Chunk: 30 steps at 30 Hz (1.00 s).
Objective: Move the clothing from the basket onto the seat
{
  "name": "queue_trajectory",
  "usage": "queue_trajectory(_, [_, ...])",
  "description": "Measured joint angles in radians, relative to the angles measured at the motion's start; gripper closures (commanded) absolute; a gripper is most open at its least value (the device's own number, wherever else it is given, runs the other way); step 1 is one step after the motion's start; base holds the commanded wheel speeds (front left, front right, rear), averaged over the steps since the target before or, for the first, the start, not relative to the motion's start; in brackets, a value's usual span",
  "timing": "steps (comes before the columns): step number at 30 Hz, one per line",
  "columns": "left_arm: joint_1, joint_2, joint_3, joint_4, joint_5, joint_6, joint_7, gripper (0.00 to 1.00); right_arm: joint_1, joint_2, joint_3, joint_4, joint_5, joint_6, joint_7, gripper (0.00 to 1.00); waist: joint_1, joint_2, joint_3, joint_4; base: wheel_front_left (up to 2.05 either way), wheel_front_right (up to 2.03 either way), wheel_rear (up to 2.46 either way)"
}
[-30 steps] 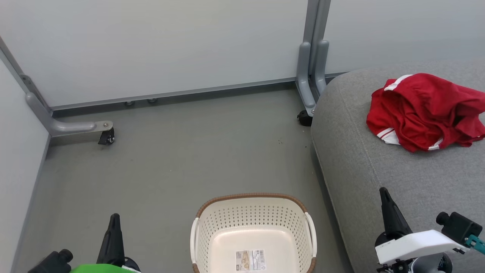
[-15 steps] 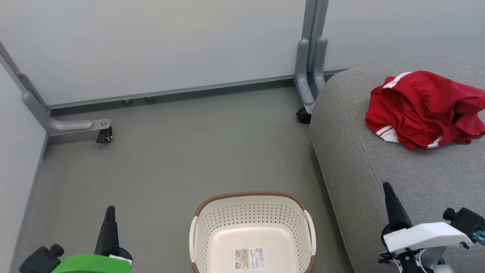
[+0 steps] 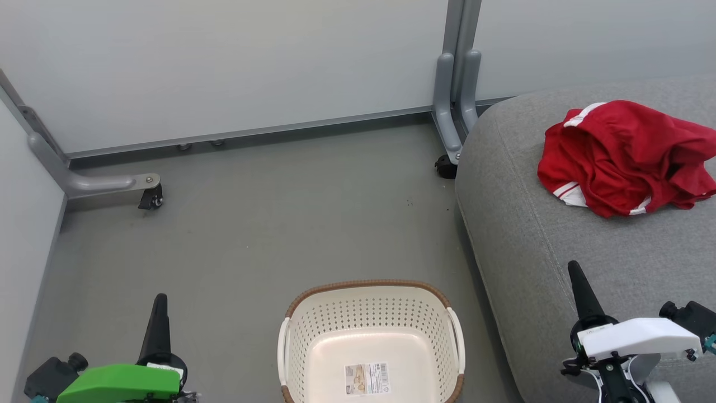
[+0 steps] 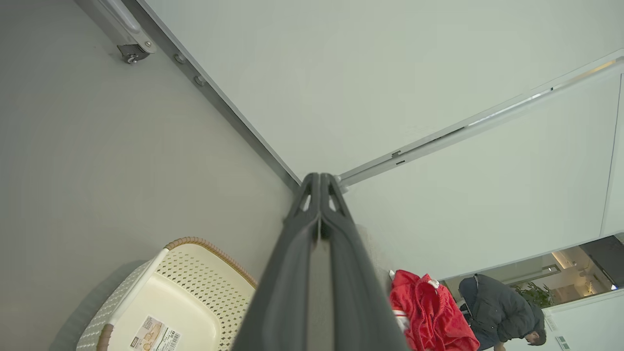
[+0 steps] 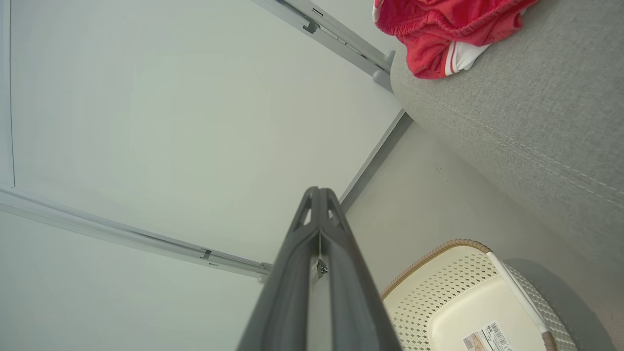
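Basket point(image 3: 366, 288) is sitting on the grey floor point(image 3: 268, 224) at bottom centre of the head view and is holding nothing but one paper label point(image 3: 367, 379) on its base. Clothing point(image 3: 621, 157) is lying as a red heap on the seat point(image 3: 559, 252), well in from the rounded front edge and well apart from the basket. Left gripper point(image 3: 160, 305) is hovering over the floor left of the basket, fingers pressed together on nothing. Right gripper point(image 3: 579, 282) is hovering over the seat's near corner, fingers likewise together and empty; both wrist views are showing the two fingers meeting at the tip. My read: transfer is looking finished, so the step in hand is checking and parking. To do it well: confirming the basket floor and corners are bare from the right wrist view, holding both arms clear of the brown rim and handles, and not dragging the right fingers across the upholstery toward the heap, since loose fabric is snagging easily. Counts: one basket, one label, one seat, two grippers, one red heap. White trim is showing at three spots, but I cannot tell whether the heap is one garment or two, and its right side is running off the head view. One person point(image 4: 502, 309) is showing far off in the left wrist view.
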Motion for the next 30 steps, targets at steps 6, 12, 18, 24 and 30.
queue_trajectory(6, [-0.016,0.001,0.006,0.004,-0.062,-0.001,0.017,1.0,-0.008,-0.001,-0.01,0.008,0.065,0.0,0.017,1.0,0.0,0.0,0.004,-0.002,0.0,0.0,0.0])
queue_trajectory(12, [-0.031,0.001,0.014,0.01,-0.118,-0.001,0.032,1.0,-0.023,-0.001,-0.019,0.014,0.124,0.0,0.032,1.0,0.0,0.0,0.007,-0.005,0.0,0.0,0.0])
queue_trajectory(18, [-0.043,0.002,0.021,0.015,-0.173,-0.001,0.045,1.0,-0.031,-0.001,-0.026,0.022,0.18,0.0,0.045,1.0,0.0,0.0,0.011,-0.007,0.0,0.0,0.0])
queue_trajectory(24, [-0.055,0.002,0.027,0.021,-0.226,-0.002,0.061,1.0,-0.043,-0.001,-0.033,0.028,0.234,0.0,0.061,1.0,0.0,0.0,0.015,-0.009,0.0,0.0,0.0])
queue_trajectory(30, [-0.068,0.002,0.032,0.027,-0.273,-0.002,0.075,1.0,-0.051,0.0,-0.043,0.035,0.286,0.0,0.075,1.0,0.0,0.0,0.018,-0.011,0.0,0.0,0.0])
